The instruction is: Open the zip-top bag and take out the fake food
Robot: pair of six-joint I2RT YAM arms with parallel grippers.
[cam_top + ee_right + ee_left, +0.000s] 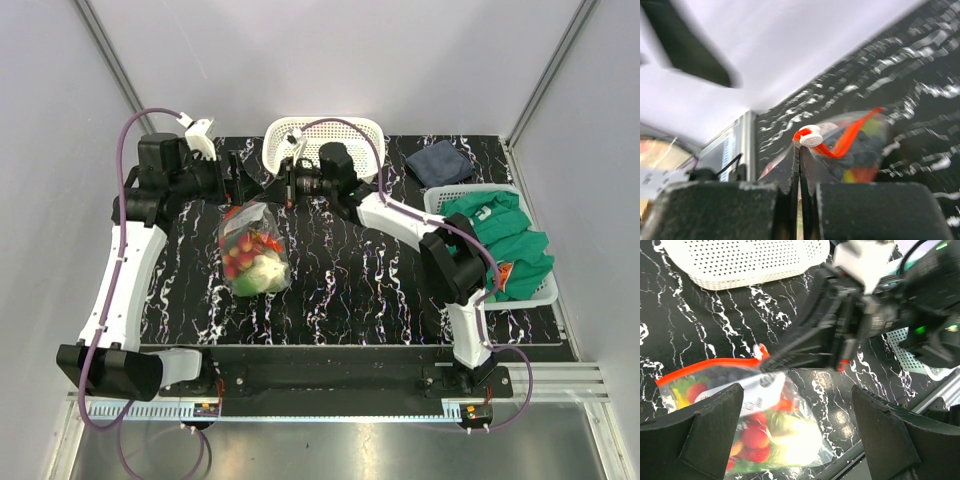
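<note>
The clear zip-top bag [256, 250] hangs from my right gripper over the black marbled table, its red zip strip [705, 367] uppermost. Through the plastic the fake food [252, 262] shows: red strawberries, yellow and green pieces [757, 437]. My right gripper [800, 150] is shut on the bag's top edge, right beside the white-and-red slider [813, 136]. From above, the right gripper [280, 192] reaches in from the right to the bag's top corner. My left gripper [797, 435] hangs open above the bag with nothing between its fingers; it is just left of the right one [238, 178].
A white lattice basket [325, 135] stands at the back centre, close behind both grippers [745, 260]. A second white basket [440, 200] at the right holds a green cloth [505, 235]. A dark blue cloth [440, 160] lies at the back right.
</note>
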